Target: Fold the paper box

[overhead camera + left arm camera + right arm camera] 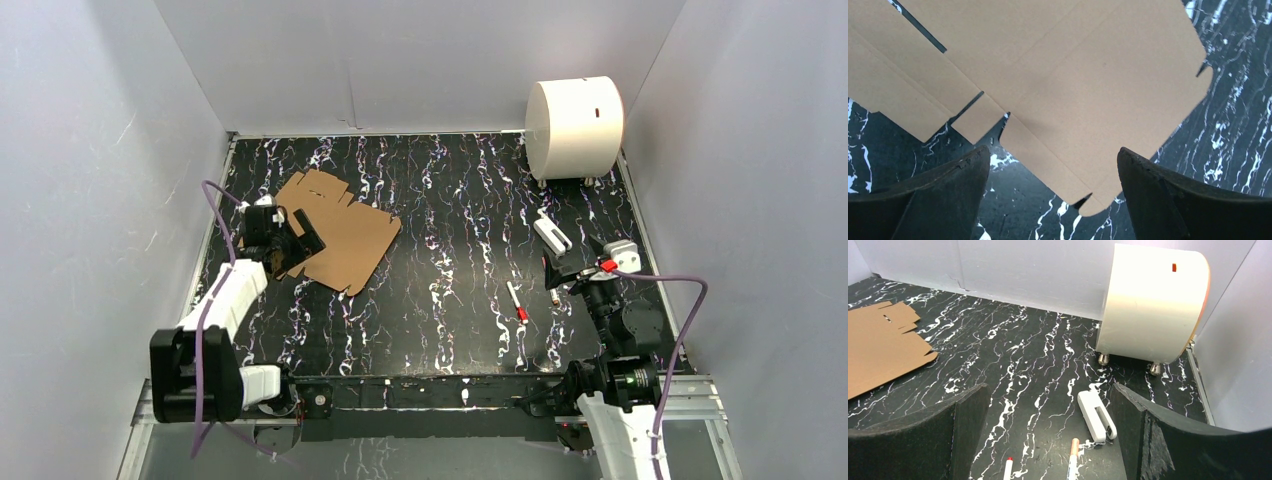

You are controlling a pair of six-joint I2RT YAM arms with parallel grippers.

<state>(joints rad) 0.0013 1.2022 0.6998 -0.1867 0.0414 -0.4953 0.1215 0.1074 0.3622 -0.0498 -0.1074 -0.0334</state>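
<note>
Left gripper (pixel 292 238) hangs wide open over the left edge of the paper box (pixel 345 232), which lies unfolded and flat on the counter (pixel 450 200); well right of the paper box, the right gripper (pixel 572 268) gapes empty.

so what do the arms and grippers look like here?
White link shells over black joints on the left arm and right arm, each trailing a lilac cable. The left gripper and right gripper have broad matte black fingers; a small red mark sits by the right wrist.
</note>
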